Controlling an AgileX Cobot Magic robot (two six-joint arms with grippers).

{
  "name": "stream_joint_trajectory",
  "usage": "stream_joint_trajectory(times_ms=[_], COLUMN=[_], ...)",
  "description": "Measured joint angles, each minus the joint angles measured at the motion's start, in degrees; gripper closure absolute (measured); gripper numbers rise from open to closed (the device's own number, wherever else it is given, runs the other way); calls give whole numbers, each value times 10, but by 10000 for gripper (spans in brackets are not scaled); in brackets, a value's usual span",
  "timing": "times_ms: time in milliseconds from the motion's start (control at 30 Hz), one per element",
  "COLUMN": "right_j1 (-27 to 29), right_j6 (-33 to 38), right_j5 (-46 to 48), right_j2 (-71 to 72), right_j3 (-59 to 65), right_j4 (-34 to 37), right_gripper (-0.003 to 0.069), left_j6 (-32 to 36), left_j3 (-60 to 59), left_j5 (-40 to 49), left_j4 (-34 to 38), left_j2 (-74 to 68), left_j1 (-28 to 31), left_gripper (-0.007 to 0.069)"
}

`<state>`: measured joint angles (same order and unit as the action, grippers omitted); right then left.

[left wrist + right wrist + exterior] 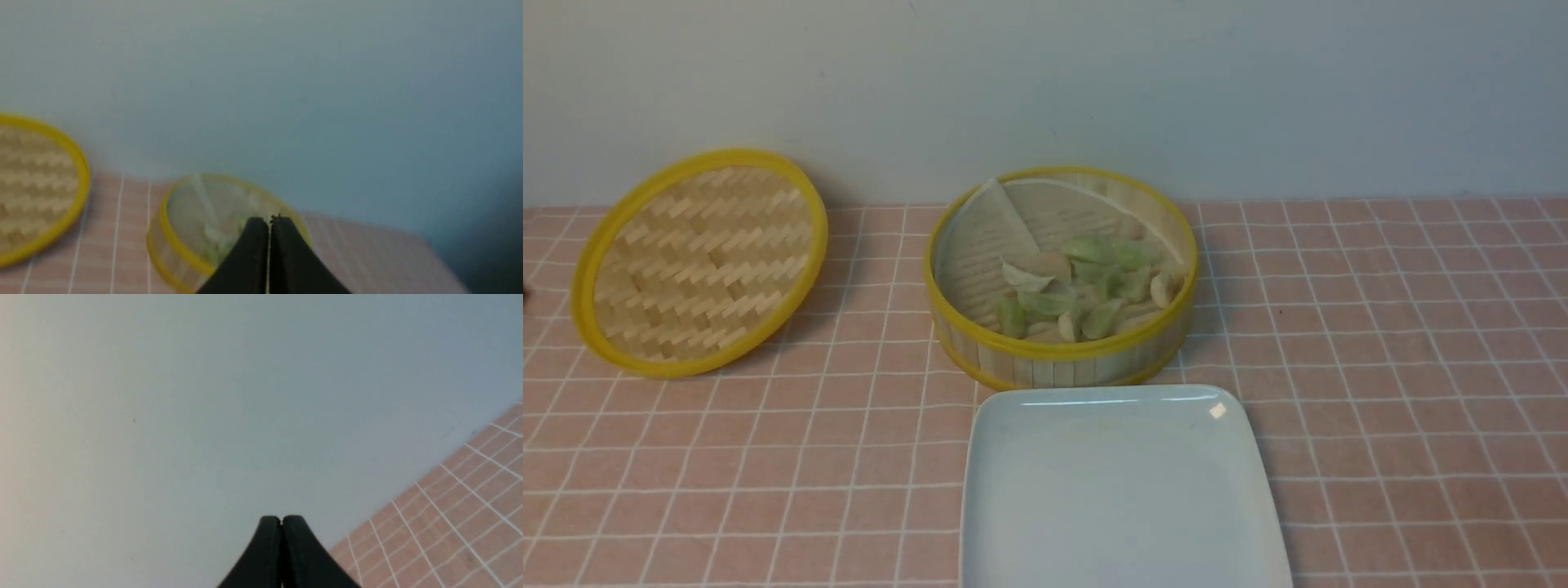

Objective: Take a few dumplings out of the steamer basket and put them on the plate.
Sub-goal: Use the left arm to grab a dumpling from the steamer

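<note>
Dumplings (1086,286): heaped in steamer basket (1058,359), just behind plate (1123,490). Left tool (269,222), right tool (281,520): tips together, holding nothing (both clear of the basket). Open yours wide; pinch one topmost piece gently.

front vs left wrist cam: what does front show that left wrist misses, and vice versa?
Front only: the plate, with no dumplings on it, in front of the steamer basket, and the dumplings as distinct pieces inside the basket.

Left wrist only: the left gripper, its black fingers closed together. No arm appears in the front view.

Both: the steamer basket, the woven lid off to its left, and the pink gridded tablecloth. In the wrist view the basket's contents are only a greenish blur.
</note>
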<state>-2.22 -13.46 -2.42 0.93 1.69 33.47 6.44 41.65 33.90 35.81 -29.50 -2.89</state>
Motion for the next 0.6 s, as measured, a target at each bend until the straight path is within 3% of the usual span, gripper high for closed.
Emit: stream_joint_trajectory(times_ms=[100, 200, 300, 600], right_j1=[0, 0, 0, 0], right_j6=[-8, -13, 16, 135], right_j5=[-23, 47, 185, 565], right_j2=[0, 0, -31, -326], right_j3=[0, -27, -118, -413], right_j4=[10, 5, -41, -171], right_gripper=[673, 673, 673, 673], left_j6=[50, 109, 150, 144], left_j3=[69, 117, 163, 354], left_j5=[120, 174, 188, 194], left_j4=[-4, -7, -22, -95], left_j2=[-136, -265, -400, -645], left_j1=[0, -1, -24, -130], left_gripper=[630, 630, 630, 630])
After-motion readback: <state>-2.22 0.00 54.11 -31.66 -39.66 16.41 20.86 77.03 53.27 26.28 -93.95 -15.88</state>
